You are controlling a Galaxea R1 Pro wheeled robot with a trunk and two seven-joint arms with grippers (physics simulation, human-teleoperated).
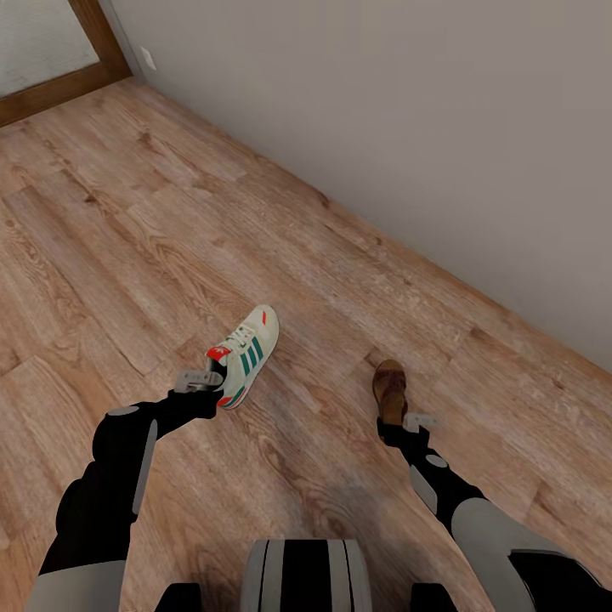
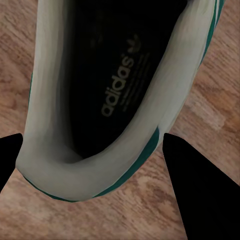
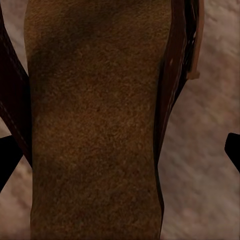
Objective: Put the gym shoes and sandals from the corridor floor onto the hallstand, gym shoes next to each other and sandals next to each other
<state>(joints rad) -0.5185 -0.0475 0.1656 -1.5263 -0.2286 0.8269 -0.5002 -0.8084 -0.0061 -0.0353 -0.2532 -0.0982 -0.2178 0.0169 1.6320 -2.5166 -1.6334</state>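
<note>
Gym shoe [image 1: 246, 355] is held up off the wood floor [image 1: 127, 255], its heel gripped between the fingers of the left gripper [image 1: 206, 380]. Right of the gym shoe, the brown sandal [image 1: 390, 389] sits between the open fingers of the right gripper [image 1: 406, 422]. I think no shoe is put away yet. A grey wall [image 1: 425, 110] stands beyond the gym shoe.

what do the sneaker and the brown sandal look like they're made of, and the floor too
Gym shoe: looks like matte cream leather or synthetic, with green stripes and a smooth padded collar; a render, so uncertain. Sandal: its footbed has a grainy, nap-like brown surface, likely suede, with smoother dark leather-like edges. Floor: wood-grain planks with knots and seams, satin finish; possibly laminate.
</note>
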